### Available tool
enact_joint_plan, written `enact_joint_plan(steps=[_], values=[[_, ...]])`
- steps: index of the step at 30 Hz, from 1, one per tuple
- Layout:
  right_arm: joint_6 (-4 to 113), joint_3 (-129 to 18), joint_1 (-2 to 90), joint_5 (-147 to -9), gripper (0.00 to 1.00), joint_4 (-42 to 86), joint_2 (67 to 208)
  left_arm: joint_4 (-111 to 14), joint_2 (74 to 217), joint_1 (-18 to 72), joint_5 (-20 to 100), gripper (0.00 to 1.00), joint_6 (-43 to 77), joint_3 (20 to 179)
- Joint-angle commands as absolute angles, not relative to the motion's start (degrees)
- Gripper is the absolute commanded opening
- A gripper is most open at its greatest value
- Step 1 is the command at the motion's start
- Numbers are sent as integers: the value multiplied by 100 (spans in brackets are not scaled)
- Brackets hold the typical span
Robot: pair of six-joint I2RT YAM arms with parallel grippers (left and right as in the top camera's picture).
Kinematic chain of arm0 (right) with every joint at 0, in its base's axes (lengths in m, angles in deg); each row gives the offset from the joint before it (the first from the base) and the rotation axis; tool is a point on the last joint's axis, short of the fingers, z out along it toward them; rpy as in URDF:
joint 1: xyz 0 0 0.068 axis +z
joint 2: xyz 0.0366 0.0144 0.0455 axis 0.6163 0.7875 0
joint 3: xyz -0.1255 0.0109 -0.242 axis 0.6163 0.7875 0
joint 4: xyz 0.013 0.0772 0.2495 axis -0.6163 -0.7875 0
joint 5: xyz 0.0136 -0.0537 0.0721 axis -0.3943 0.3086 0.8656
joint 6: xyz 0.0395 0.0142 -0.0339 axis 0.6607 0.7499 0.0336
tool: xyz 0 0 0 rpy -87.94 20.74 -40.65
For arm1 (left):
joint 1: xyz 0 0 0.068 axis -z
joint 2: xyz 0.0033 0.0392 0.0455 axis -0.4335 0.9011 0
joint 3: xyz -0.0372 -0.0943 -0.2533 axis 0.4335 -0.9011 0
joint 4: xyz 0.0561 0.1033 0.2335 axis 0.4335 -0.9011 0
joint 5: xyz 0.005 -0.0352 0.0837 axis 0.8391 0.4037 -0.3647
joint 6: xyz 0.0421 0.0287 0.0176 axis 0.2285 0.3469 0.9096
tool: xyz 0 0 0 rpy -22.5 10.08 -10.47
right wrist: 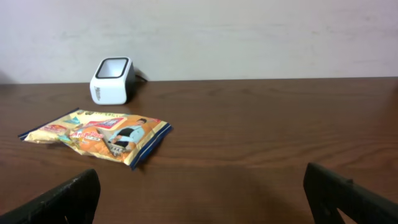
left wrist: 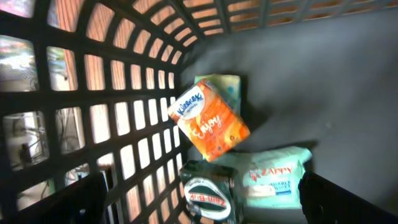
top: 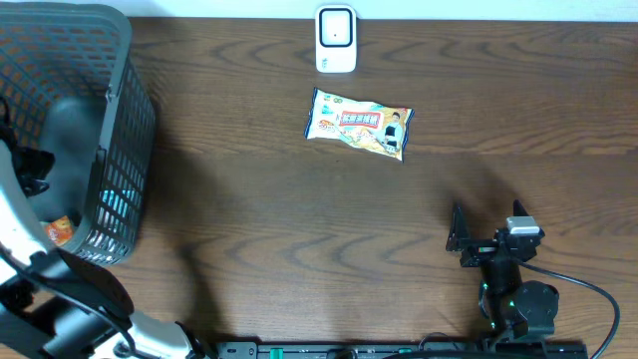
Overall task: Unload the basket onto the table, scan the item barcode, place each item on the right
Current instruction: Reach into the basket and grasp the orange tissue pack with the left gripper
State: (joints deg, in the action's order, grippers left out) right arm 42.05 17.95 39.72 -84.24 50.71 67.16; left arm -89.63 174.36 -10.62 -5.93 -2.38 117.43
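Tissue pack (left wrist: 211, 121) in the basket (left wrist: 124, 93): left tool (left wrist: 211, 205), spread apart like the right tool (right wrist: 205, 199), should probably straddle its narrow sides.

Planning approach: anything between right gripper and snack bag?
Nothing; bare table between right gripper and snack bag, shown in right wrist and overhead views.

The basket (top: 130, 130) runs off the overhead view's left edge. In the left wrist view an orange tissue pack (left wrist: 211, 124) covers most of a pale green packet (left wrist: 224, 83), and the bottom edge cuts a dark packet (left wrist: 208, 196). Print on the snack bag (top: 359, 124) is too small to read
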Motion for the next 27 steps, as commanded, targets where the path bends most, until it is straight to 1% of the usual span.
enact_joint_plan(steps=[1,7,12,22,27], values=[[4261,1802,3910,-8428,99,5044,6703,-8804,17643,-1093,-822,98,-498,11500],[4259,1802,3910,-8428,99,5044,6703,-8283,17904,-1093,-737,98,-494,11096],[4259,1802,3910,-8428,99,5044,6703,-7931,18142,-1093,-387,98,-433,10895],[4261,1802,3910,-8428,99,5044,6703,-8028,18948,-1233,-422,98,-581,10805],[4259,1802,3910,-8428,99,5046,6703,-8019,19095,-1303,-422,98,-581,10805]])
